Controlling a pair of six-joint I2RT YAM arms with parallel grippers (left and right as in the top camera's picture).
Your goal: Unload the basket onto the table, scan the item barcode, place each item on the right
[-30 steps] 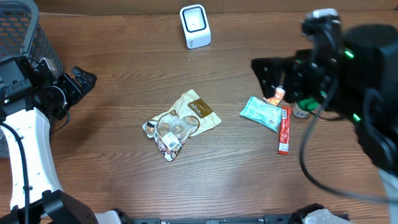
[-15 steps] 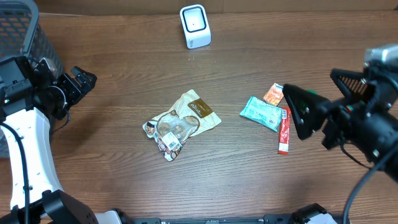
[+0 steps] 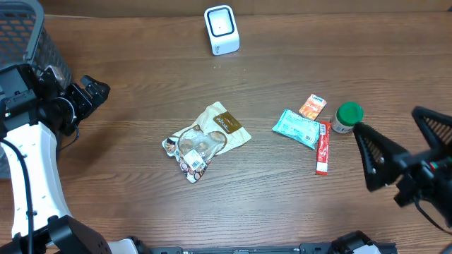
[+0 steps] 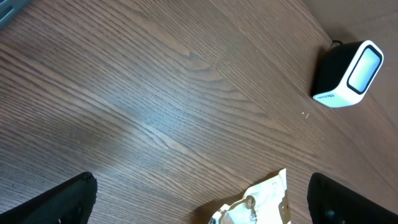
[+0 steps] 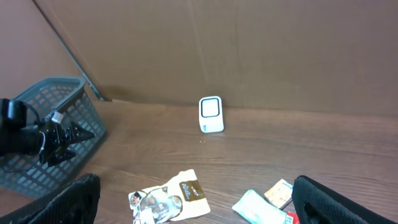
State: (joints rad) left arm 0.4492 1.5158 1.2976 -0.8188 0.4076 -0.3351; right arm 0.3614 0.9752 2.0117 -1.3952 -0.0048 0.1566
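Right arm has pulled back toward the near right corner, uncovering a green-lidded jar (image 3: 347, 117) on the tabletop (image 3: 141, 204).
Both the right fingers (image 3: 374, 155) and the left fingers (image 3: 93, 89) are spread wide and grasp nothing; the left ones hover at the left beside the wire basket (image 3: 28, 35). A snack pouch (image 3: 205, 140) lies flat mid-tabletop, barcode label at its near end, well apart from the white scanner (image 3: 221, 29) at the far edge. Right of the pouch sit a teal packet (image 3: 297, 127), a small orange packet (image 3: 311, 106) and a red stick pack (image 3: 323, 147), close together.
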